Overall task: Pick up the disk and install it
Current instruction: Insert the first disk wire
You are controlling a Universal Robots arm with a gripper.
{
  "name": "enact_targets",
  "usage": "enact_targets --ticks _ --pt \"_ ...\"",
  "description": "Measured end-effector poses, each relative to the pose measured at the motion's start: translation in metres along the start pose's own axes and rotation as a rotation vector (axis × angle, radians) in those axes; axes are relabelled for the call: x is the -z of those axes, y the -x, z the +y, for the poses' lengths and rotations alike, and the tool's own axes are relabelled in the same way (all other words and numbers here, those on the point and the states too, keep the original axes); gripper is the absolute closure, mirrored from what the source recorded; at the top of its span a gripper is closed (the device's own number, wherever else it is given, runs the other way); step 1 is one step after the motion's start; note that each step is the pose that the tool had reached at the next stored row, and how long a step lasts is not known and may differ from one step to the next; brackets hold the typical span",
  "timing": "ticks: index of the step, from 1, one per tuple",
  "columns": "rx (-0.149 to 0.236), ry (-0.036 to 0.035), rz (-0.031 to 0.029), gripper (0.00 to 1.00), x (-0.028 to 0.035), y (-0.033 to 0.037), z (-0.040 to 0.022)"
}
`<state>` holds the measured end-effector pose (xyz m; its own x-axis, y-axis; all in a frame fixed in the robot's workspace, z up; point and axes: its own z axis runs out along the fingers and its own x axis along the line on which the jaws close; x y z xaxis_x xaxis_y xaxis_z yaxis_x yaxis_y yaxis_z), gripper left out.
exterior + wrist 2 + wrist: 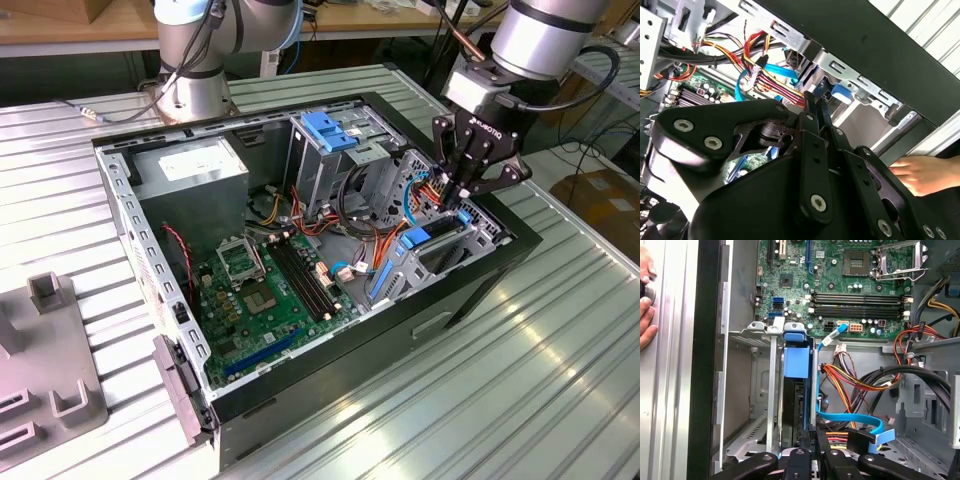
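While the gripper (462,196) hangs with fingers closed together on the rear edge of the disk (795,390), which stands on edge, part-seated in the drive bay at the computer case's (500,262) front corner, insertion is judged under way; seating needs a straight push.

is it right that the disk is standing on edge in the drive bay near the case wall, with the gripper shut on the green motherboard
Not quite. The gripper is shut on the disk itself, not the green motherboard. The exterior view shows it down at the drive bay by the case wall, away from the board.
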<state>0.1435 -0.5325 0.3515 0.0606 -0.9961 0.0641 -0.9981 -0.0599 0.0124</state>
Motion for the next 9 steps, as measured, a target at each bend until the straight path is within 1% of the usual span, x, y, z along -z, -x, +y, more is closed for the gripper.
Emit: enact_targets --ticks 4,9 --pt "-0.004 0.0003 -0.0002 0.83 -0.0002 -0.0022 0.0016" --pt "-0.005 0.0003 0.0000 0.83 -0.0007 -0.0099 0.0022"
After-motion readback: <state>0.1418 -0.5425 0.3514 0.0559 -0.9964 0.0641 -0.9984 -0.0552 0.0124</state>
